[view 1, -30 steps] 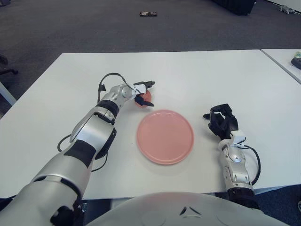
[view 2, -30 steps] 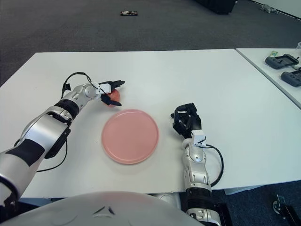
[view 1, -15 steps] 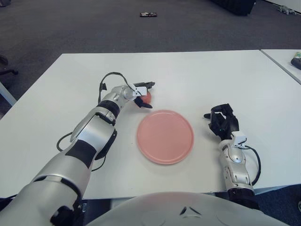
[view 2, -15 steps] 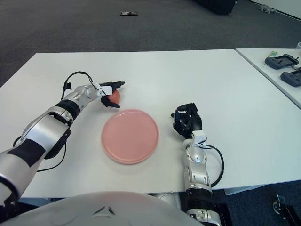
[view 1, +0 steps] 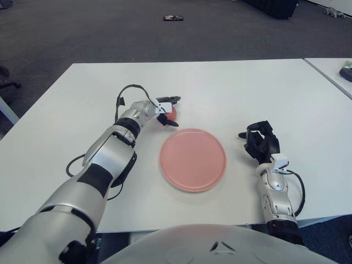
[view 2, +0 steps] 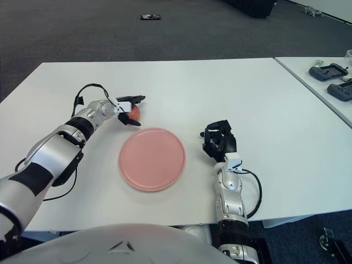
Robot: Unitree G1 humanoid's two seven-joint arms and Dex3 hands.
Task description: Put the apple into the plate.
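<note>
Red apple (view 1: 171, 113) sits on the white table (view 1: 231, 88), just beyond the plate (view 1: 193, 159) on its far-left side, apart from the rim. My left hand (view 1: 165, 110) is at the apple, fingers spread around it, one above and one below; whether they press on it I cannot tell. Nothing looks lifted yet.

Risk: the apple is round and my fingers reach it from one side, so closing unevenly could roll it away across the table. A loose hold could drop it short of the plate.

My right hand (view 1: 260, 143) shows right of the plate, fingers curled, holding nothing.

Right eye view shows two controllers (view 2: 330, 80) on the neighbouring table; left eye view catches only an edge.
</note>
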